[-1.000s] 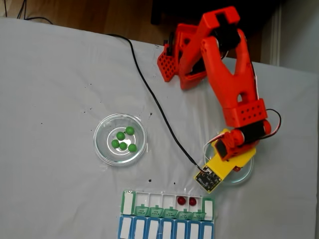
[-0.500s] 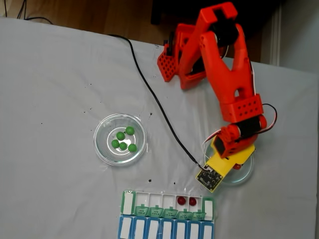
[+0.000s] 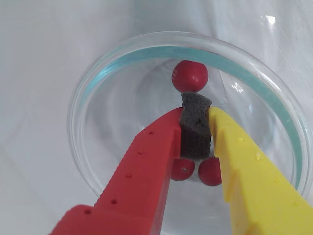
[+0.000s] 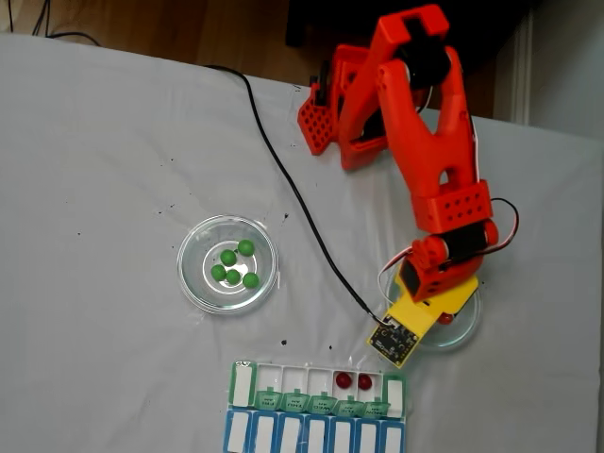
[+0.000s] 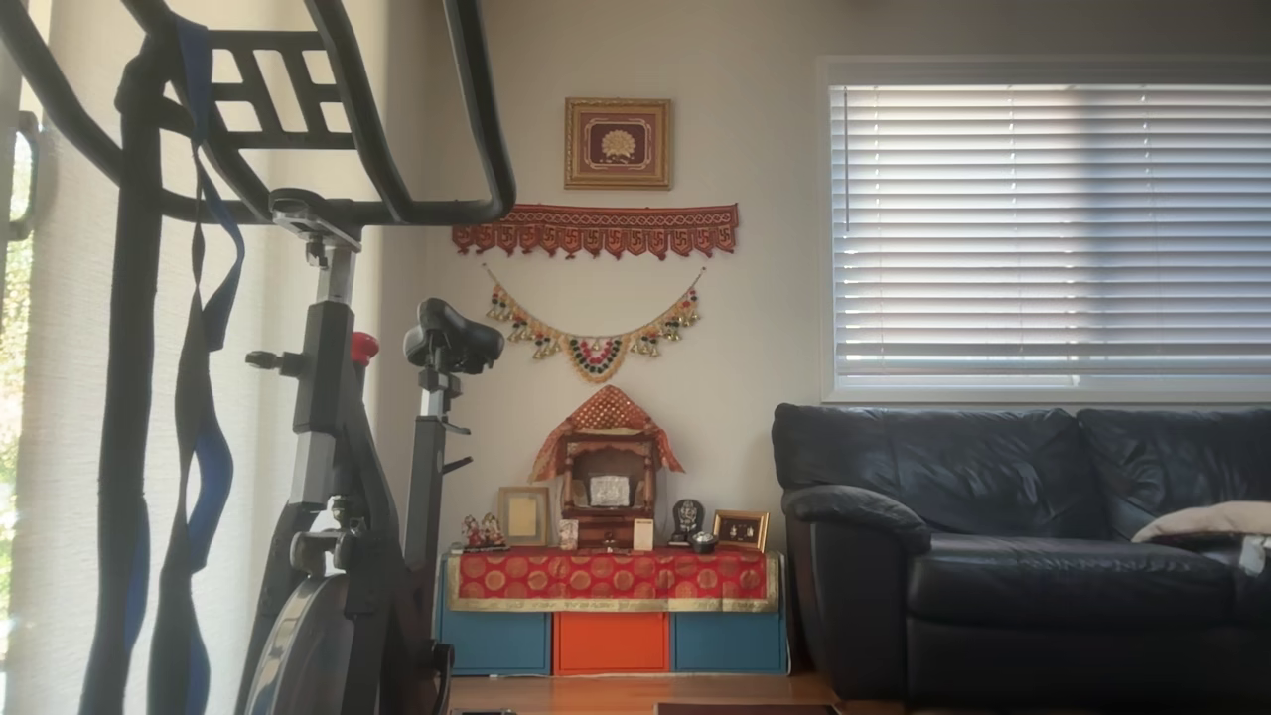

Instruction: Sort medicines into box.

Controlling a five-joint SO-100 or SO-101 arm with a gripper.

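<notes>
My pincer (image 3: pixel 195 110) together, only foam pad between tips, inside glass dish (image 3: pixel 88 93). Three red balls (image 3: pixel 190 76) in dish; glossy, light, roll easily. Grip across middle, gently.

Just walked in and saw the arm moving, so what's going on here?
An orange arm is sorting small balls into a pill box. Its gripper is down inside a glass dish holding three red balls; the jaws are nearly shut with only a dark foam pad between them, no ball. Two red balls already lie in the box. Five green balls wait in another dish.
</notes>
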